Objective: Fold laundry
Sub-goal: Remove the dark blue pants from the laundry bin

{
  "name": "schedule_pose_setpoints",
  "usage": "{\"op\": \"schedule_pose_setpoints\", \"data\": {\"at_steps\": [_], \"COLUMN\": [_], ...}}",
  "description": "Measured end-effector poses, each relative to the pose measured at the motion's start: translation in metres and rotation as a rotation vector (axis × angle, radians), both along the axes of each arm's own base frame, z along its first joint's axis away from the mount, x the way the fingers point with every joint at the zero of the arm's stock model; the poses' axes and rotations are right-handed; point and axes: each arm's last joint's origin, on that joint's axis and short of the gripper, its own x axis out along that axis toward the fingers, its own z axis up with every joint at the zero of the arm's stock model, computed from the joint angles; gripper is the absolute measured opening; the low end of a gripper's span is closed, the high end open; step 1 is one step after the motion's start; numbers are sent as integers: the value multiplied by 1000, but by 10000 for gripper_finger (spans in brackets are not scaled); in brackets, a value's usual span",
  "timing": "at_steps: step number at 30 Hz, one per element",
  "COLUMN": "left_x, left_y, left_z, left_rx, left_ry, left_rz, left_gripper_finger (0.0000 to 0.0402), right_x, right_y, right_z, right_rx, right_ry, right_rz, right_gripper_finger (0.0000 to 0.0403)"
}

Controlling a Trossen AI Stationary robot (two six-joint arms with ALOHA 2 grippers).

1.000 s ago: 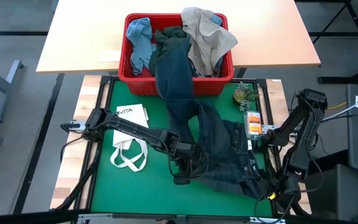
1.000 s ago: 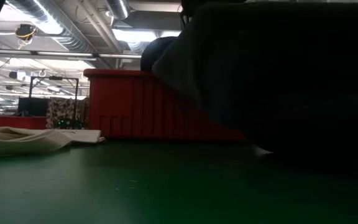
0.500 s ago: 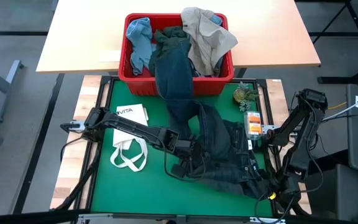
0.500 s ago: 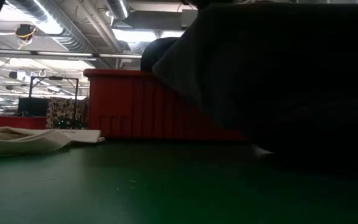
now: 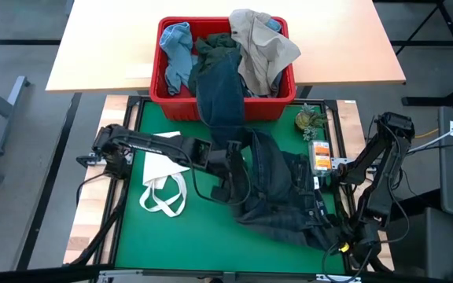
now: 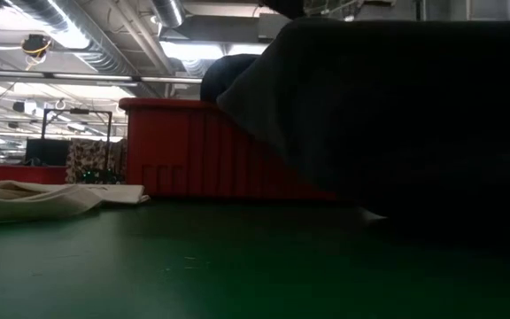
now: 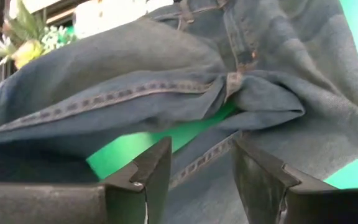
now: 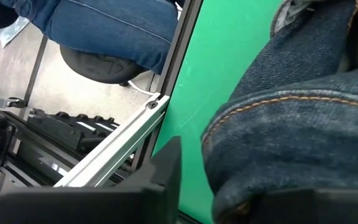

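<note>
Dark navy jeans trail out of the red bin over its near wall, and their waist part lies crumpled on the green mat. A light blue piece, a dark green-grey piece and a beige piece lie in the bin. My left gripper hangs open above the jeans' left side; its wrist view shows the fingers apart, with the jeans below them. My right gripper stands at the near right corner, open around the jeans' stitched edge. My right gripper has its fingers on either side of the jeans' stitched edge, which lies on the mat. One finger stands clear of the cloth, with green mat showing between them. I cannot tell whether the other finger touches the cloth.
A white tote bag with loop handles lies on the mat's left part. A small plant and an orange-labelled box sit along the right edge. In the low view the jeans fill the right side.
My left gripper has risen from the jeans' near left part and gone toward the table's far edge, its arm swinging up and back. The jeans stay crumpled on the mat. My right arm has kept still.
</note>
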Motion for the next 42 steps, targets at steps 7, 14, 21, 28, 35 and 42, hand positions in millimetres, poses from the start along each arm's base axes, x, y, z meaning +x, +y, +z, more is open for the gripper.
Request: {"op": "schedule_pose_setpoints", "data": {"at_steps": [7,14,21,28,35,42], "left_x": [-5,-6,-5,-5,-5,-5], "left_y": [12,18,25,37,44,43], "left_z": [2,3,4,4,4,4], "left_rx": [5,26,117,171,170,163], "left_ry": [33,39,34,32,33,31], "left_rz": [27,16,69,132,151,146], "left_gripper_finger": [160,160,160,160,160,160], "right_x": [0,5,1,-7,-12,-17], "right_y": [0,-9,-21,-28,-29,-30], "right_z": [1,16,33,44,45,42], "right_rx": [18,102,179,335,412,425], "right_ry": [19,-18,-56,117,362,620], "right_rz": [14,21,1,-56,-115,-204], "right_gripper_finger": [155,158,159,159,159,159]}}
